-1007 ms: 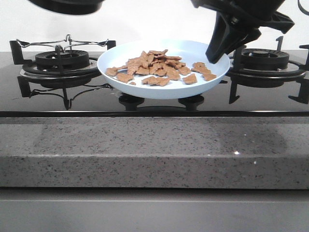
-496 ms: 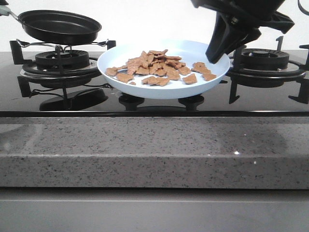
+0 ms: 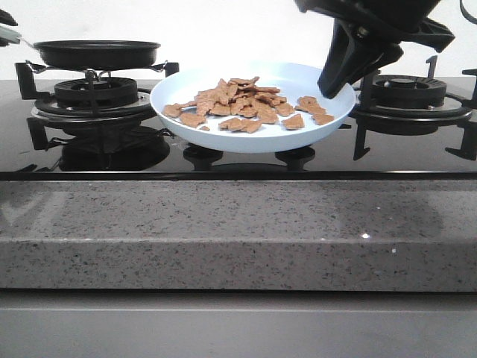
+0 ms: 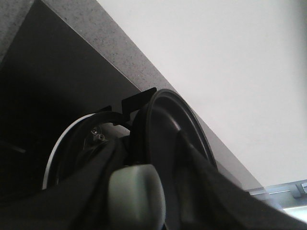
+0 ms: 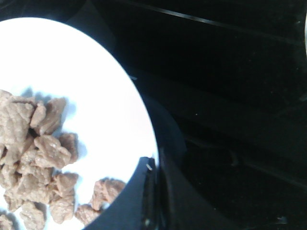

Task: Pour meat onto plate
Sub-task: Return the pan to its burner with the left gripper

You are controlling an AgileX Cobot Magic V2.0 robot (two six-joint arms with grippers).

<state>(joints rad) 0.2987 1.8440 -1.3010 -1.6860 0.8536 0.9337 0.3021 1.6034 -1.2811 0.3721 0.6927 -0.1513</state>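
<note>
The pale blue plate (image 3: 317,80) is at the middle of the stove between the two burners, with the reddish-brown meat (image 3: 238,101) spread over it. My right gripper (image 3: 337,83) is shut on the plate's right rim. In the right wrist view the fingers (image 5: 129,206) pinch the rim of the plate (image 5: 96,91) next to the meat (image 5: 38,158). The black frying pan (image 3: 97,52) sits level on or just over the left burner and looks empty. My left gripper (image 4: 139,191) is opening on the pan's grey-green handle (image 4: 136,199); the pan (image 4: 168,124) is right ahead of it.
The left burner (image 3: 93,93) with its black pan support is under the pan. The right burner (image 3: 410,89) stands behind my right gripper. Two knobs (image 3: 203,155) lie under the plate. A speckled grey counter edge (image 3: 238,231) runs along the front.
The frying pan has come down from the top of the view, levelled out, and now lies at the left burner's support. The plate, the meat and my right gripper have not moved.
</note>
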